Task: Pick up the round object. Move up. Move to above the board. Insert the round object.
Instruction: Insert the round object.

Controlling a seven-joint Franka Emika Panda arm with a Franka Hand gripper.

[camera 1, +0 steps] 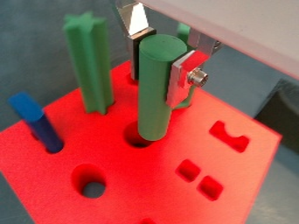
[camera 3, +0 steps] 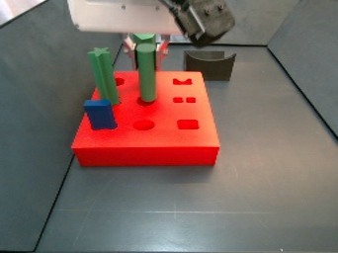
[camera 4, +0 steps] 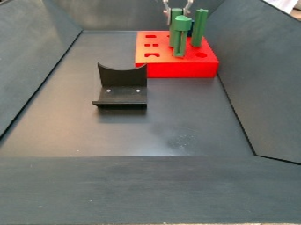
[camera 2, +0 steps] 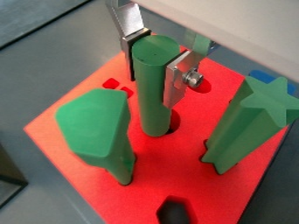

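Observation:
The round object [camera 1: 156, 92] is a plain green cylinder standing upright, with its lower end just above a round hole of the red board [camera 1: 247, 175]. My gripper [camera 1: 162, 55] is shut on its upper part, one silver finger on each side. Both wrist views show this grip, with the round object [camera 2: 152, 87] between the fingers of the gripper [camera 2: 156, 54] over the board [camera 2: 181, 179]. In a side view the round object [camera 3: 146, 74] hangs over the middle of the board [camera 3: 145, 146] under the gripper [camera 3: 146, 42]. From farther off, the board [camera 4: 194, 63] sits at the back.
A green star-topped peg [camera 1: 87, 61] [camera 2: 251, 118] and a blue peg [camera 1: 38, 122] stand in the board close to the held piece. A thick green peg [camera 2: 100, 136] stands on its other side. The dark fixture [camera 4: 120, 85] [camera 3: 209, 64] stands on the floor apart from the board.

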